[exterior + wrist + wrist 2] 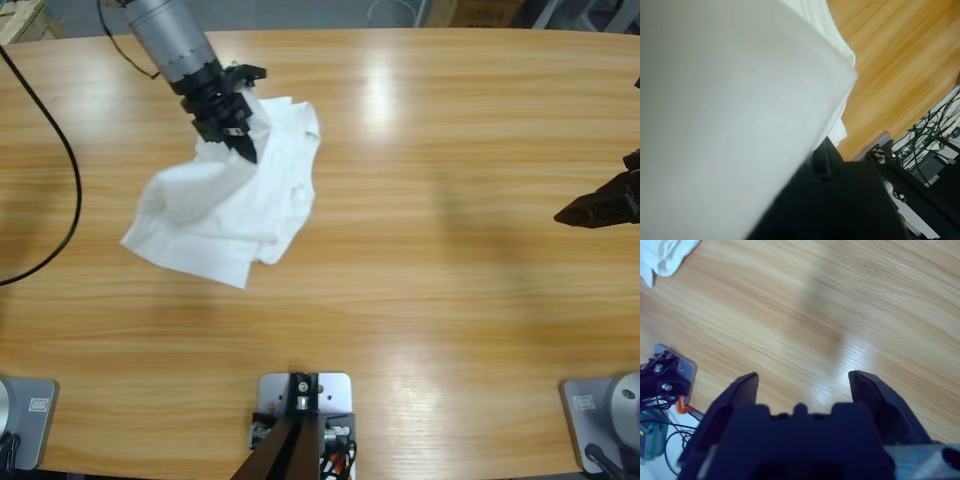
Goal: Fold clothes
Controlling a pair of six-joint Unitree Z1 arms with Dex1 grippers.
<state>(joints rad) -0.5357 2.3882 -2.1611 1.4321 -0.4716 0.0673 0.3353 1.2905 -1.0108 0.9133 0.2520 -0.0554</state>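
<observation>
High view: long wooden table (420, 180), light honey grain running lengthwise, glossy enough to carry pale glare patches near the far edge and at the lower right. White T-shirt (235, 205) crumpled in a loose heap on the left half, partly lifted into a peak. Left gripper (245, 140) down from the upper left corner on a silver-grey arm, black jaws closed on a bunch of the cloth at the top of the heap. Black cable (62, 140) looping across the table's left end. Right gripper (590, 208) just inside the right edge, well apart from the shirt, hanging over bare wood. Beyond the far edge, dim floor and a few boxes, too small to make out.

Left wrist view: almost filled by white fabric (725, 115) pressed close against the gripper's black body; jaw tips hidden under the cloth. Strip of table (900, 65) to the upper right, and past its edge a tangle of dark cables (935, 135) with a small green light.

Right wrist view: jaws wide open with nothing between them, only bare wood (805, 315) with a soft shadow and a bright reflection. Corner of the shirt (662, 255) at the top left. Past the table's edge at lower left, a blue box (649, 440) and wires.
</observation>
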